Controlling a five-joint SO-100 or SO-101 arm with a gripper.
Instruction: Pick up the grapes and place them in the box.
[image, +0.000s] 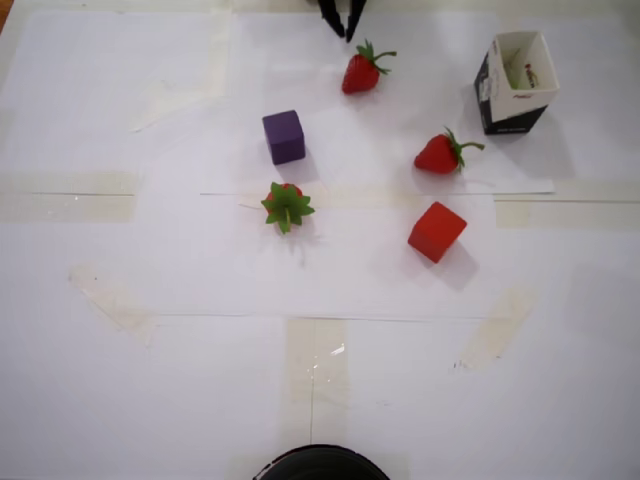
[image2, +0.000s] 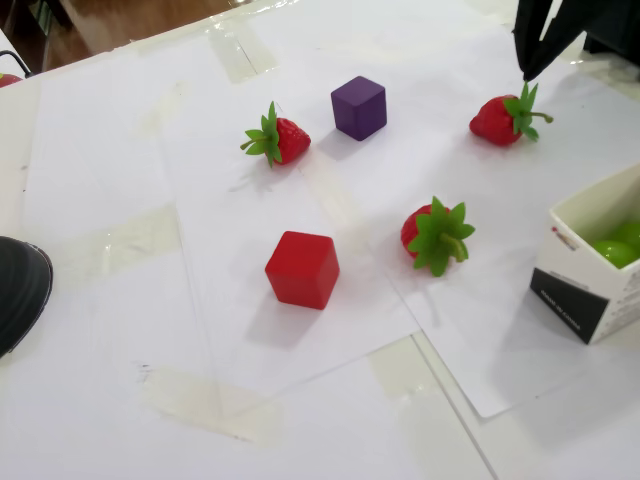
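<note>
Overhead, empty claw (image: 345, 33) slightly parted at top edge, grapes (image2: 618, 245) inside box (image2: 590, 285)

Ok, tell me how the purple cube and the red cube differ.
The small purple cube is dark violet; the small red cube is bright red. The purple cube lies nearly square to the overhead view's edges, while the red cube is turned diagonally. The purple cube looks slightly smaller overhead. Both are plain matte blocks on white paper.

1. The small upright carton box (image: 516, 82), white inside with black-and-white printed sides, stands open-topped near the table's far right corner in the overhead view.
2. Glossy light-green grapes (image2: 619, 243) lie inside it; their count is unclear.
</note>
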